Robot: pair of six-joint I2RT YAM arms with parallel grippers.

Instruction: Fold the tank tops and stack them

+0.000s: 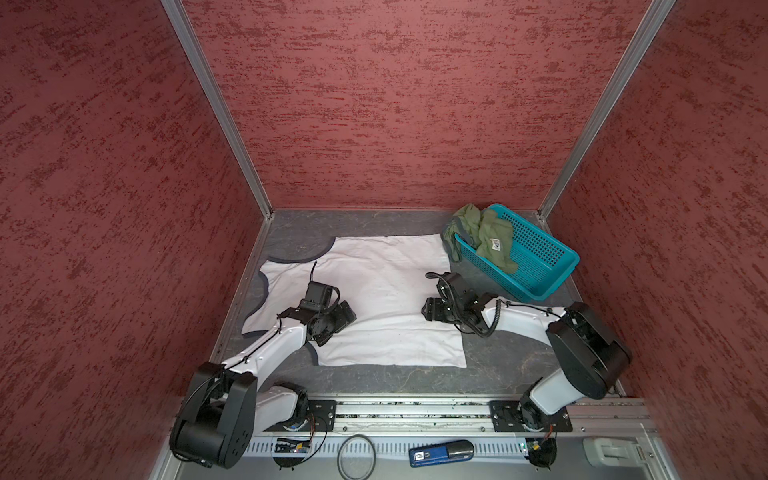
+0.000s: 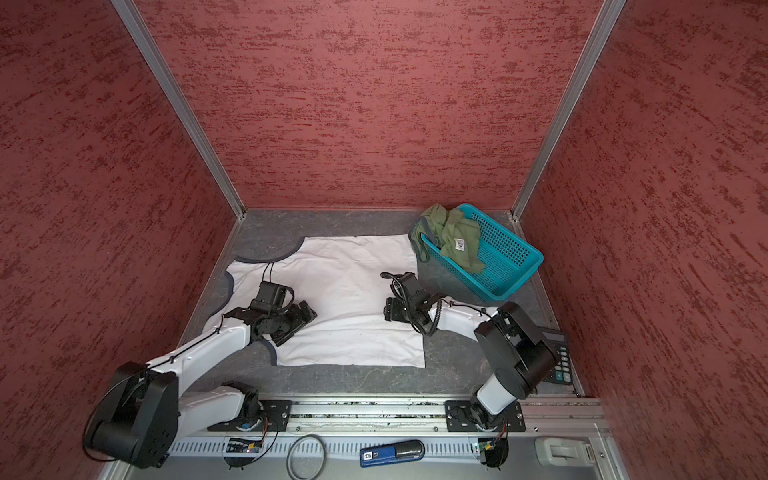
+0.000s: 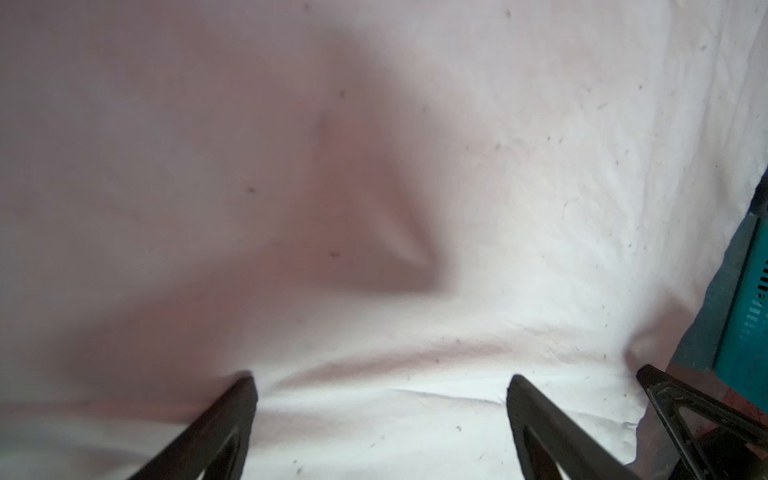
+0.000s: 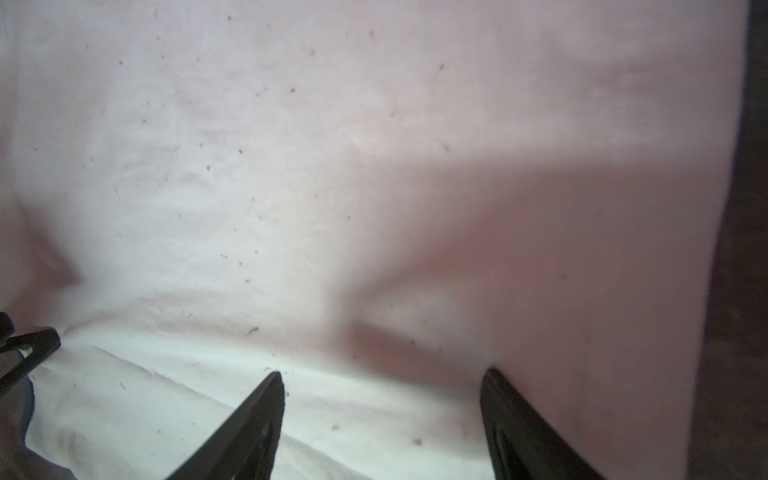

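One white top (image 1: 386, 286) flat, one olive top (image 1: 490, 237) drapes a basket (image 1: 544, 253); left claw (image 3: 380, 380), right claw (image 4: 382, 372) agape.

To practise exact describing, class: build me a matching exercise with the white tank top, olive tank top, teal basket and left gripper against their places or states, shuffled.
1 white tank top
2 olive tank top
3 teal basket
4 left gripper

A hangs crumpled over the basket's rim
B jaws open above white cloth
C spread flat on the table
D stands at the table's far right

Pairs: 1-C, 2-A, 3-D, 4-B
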